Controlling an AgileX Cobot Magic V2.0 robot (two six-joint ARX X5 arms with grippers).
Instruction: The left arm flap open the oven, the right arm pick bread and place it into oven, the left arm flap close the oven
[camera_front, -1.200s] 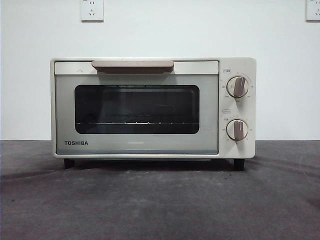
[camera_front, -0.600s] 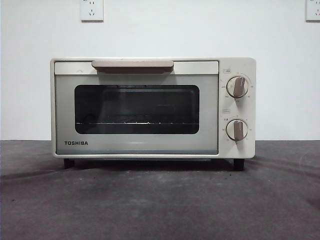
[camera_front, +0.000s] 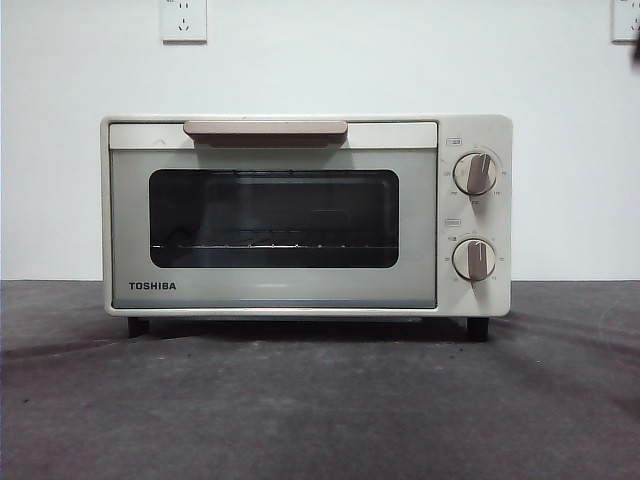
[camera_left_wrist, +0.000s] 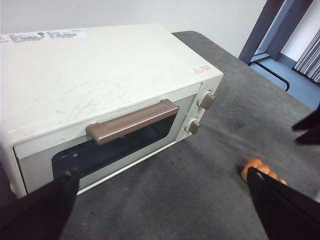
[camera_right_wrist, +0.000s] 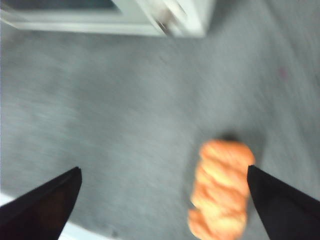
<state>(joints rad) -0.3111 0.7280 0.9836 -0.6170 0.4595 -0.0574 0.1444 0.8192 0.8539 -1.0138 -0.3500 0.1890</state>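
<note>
While the oven (camera_front: 305, 215) door is seen shut, with its handle (camera_front: 265, 131) across the top edge, both grippers are held above the grey table (camera_front: 320, 400). The right gripper (camera_right_wrist: 162, 200) is spread wide, unladen, with the bread (camera_right_wrist: 222, 187) lying on the table beneath, toward 5 o'clock between its jaws. The left gripper (camera_left_wrist: 162, 200) is likewise released, with the oven (camera_left_wrist: 100, 95) beyond at 11 o'clock and the bread (camera_left_wrist: 260, 170) at 4 o'clock. Two knobs (camera_front: 474, 216) are mounted at the oven's 3 o'clock side.

Even, soft indoor light; one view smeared by motion blur.

The front view is sharp; the oven (camera_front: 306, 215) casts a dim shadow beneath itself on the surface (camera_front: 320, 400). In the right wrist view, the bread (camera_right_wrist: 221, 188) blurs at 5 o'clock.
</note>
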